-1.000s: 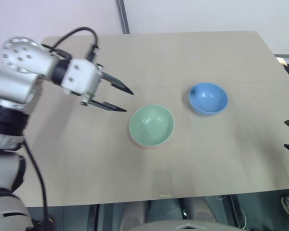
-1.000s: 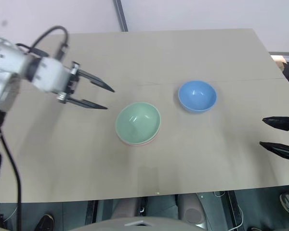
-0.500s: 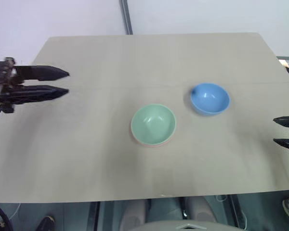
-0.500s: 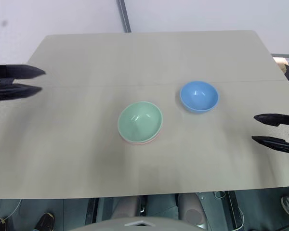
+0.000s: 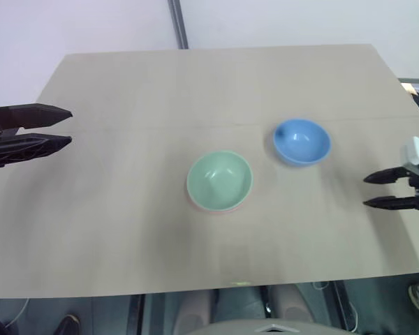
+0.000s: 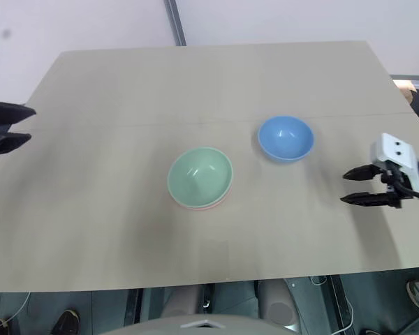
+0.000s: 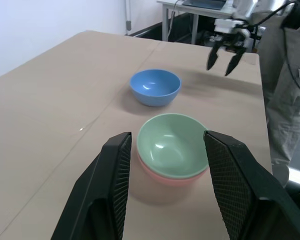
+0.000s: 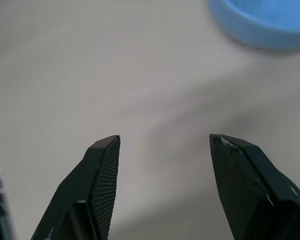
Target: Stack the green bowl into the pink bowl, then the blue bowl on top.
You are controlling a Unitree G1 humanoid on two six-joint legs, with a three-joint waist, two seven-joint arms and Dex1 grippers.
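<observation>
The green bowl (image 5: 219, 182) sits nested inside the pink bowl (image 7: 162, 176), of which only a thin salmon rim peeks out beneath it, so the first half of the stack looks done. The pair rests near the centre of the table (image 5: 195, 84). The blue bowl (image 5: 302, 142) stands alone on the bare tabletop at about two o'clock from the stack, near it but not touching, upright and empty; it is the piece left to move.

The right gripper (image 6: 358, 187) hangs at roughly four o'clock from the blue bowl, a little apart from it, its two black fingers spread wide with nothing between them. It points in toward the table's middle and tips downward, which reads as an approach lined up on the blue bowl's near rim; the wide spread would suit straddling that wall. How high the fingertips are above the table is hard to judge from the head views, though the right wrist view suggests they are fairly low.

The left gripper (image 5: 64, 127) is held out at nine o'clock from the stack, well apart, roughly level and aimed across at the bowls. Its fingers are partly open and empty, likely parked clear so the right arm has room
</observation>
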